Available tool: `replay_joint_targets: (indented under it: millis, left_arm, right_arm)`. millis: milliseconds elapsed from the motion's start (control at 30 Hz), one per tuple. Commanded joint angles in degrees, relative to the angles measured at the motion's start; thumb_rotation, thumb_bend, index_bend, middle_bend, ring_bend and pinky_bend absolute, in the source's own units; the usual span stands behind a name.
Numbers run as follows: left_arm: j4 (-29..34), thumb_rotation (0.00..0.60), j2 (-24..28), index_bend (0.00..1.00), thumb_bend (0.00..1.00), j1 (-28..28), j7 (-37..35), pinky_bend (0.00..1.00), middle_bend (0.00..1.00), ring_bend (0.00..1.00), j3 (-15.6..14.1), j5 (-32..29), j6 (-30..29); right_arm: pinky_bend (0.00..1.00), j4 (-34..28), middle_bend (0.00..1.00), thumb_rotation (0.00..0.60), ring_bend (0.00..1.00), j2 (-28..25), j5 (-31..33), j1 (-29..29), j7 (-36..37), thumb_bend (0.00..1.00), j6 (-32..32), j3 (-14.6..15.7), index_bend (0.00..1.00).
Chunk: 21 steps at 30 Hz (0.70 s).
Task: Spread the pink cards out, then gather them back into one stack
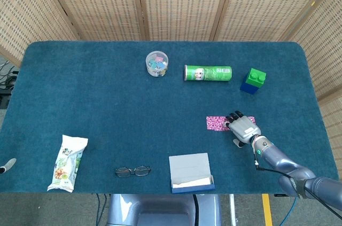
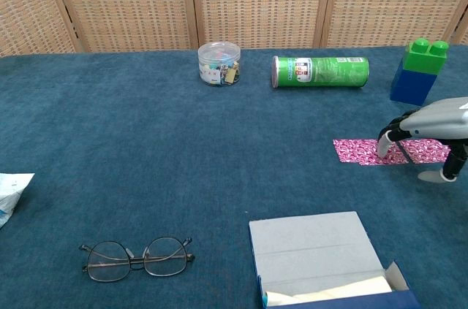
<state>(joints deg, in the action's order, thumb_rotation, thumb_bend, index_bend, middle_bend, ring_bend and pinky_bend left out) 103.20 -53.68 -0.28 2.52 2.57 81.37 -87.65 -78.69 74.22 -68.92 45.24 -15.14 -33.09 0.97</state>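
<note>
Pink cards (image 2: 363, 152) on table, under right robot hand (image 2: 431, 128) fingertips (image 2: 383, 150)

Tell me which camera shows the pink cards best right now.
The chest view: the pink cards lie close to the camera, their pattern clear, with the right hand over them. The head view shows them small, partly hidden by that hand.

Deep teal carpeted table top (image 1: 107, 103). Flat cards, pink with white speckled print (image 2: 357, 151). Green cylindrical snack can (image 1: 208, 72). Toy brick stack (image 2: 418, 71): green over blue. Metallic grey robot hand (image 1: 242, 127).
</note>
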Motion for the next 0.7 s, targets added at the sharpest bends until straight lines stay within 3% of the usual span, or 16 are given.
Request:
replay_joint_targets:
  millis: [33,700]
  left_arm:
    - [0.0,0.6,0.0,0.0,0.06,-0.1,0.0,0.0,0.0,0.0,0.0,0.0,0.1]
    - [-0.4,0.6,-0.2,0.0,0.06,-0.1,-0.2,0.0,0.0,0.0,-0.1,0.5,0.2]
  right_arm:
    - [0.0,-0.9,0.12,0.6,0.0,-0.5,-0.3,-0.3,-0.1,0.47,-0.6,0.3,0.21]
    - [0.0,-8.2,0.12,0.6,0.0,-3.9,-2.5,-3.4,-1.4,0.47,-4.3,3.5,0.21]
